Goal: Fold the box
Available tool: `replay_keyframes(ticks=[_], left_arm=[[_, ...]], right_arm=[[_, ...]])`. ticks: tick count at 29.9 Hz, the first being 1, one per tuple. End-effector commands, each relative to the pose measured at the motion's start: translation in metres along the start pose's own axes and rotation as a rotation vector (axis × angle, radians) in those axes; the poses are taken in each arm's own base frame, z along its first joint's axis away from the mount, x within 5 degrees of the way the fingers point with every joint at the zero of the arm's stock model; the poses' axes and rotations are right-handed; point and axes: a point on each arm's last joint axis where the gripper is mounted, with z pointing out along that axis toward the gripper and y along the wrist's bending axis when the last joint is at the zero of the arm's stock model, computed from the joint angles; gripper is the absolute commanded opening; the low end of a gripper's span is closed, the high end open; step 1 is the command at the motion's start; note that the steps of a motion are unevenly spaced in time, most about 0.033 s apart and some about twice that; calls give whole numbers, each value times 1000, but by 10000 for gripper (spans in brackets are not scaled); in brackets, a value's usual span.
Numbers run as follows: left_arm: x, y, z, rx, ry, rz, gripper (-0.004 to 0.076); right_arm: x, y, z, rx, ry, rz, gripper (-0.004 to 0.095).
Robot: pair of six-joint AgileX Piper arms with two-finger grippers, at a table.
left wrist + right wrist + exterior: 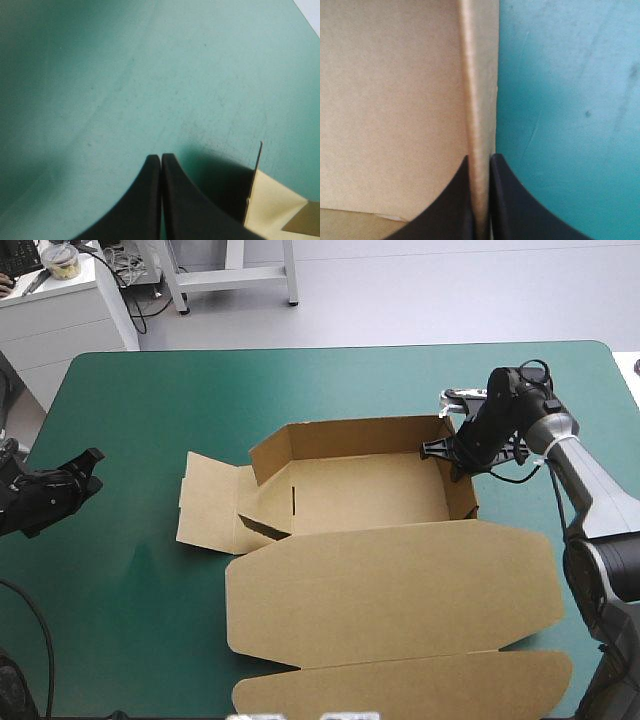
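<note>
At the right end of the box (365, 495), which sits mid-table on the teal-green cover (130, 390), the right gripper (452, 450) pinches the raised end wall between its black fingers. Far and right walls stand, while the lid (400, 590) and the left end flap (210, 502) lie flat (that flap likely comes next), so roughly half done by my judgement. Well off the box's left end, the left gripper (92, 460) is pressed together on nothing.

Left gripper (161, 156) closed over teal-green cover (125, 75) (box (272, 206) corner beside).
</note>
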Motion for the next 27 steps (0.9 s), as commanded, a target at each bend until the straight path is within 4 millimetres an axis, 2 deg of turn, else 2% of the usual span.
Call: replay_keyframes(ticks=[1, 8, 16, 22, 27], left_arm=[[-8, -11, -13, 32, -75, 73, -10], [-6, -11, -13, 32, -61, 159, -10], [-8, -11, -13, 28, -78, 159, -10], [-7, -11, -13, 32, -69, 155, -10], [-5, -11, -13, 34, -51, 188, 21]], right_arm=[[2, 13, -65, -40, -148, -48, -3], [22, 22, -130, -55, -321, -84, -3], [53, 29, -181, -59, -457, -122, -3], [71, 32, -207, -48, -544, -192, -3], [73, 38, -211, -92, -566, -256, -20]])
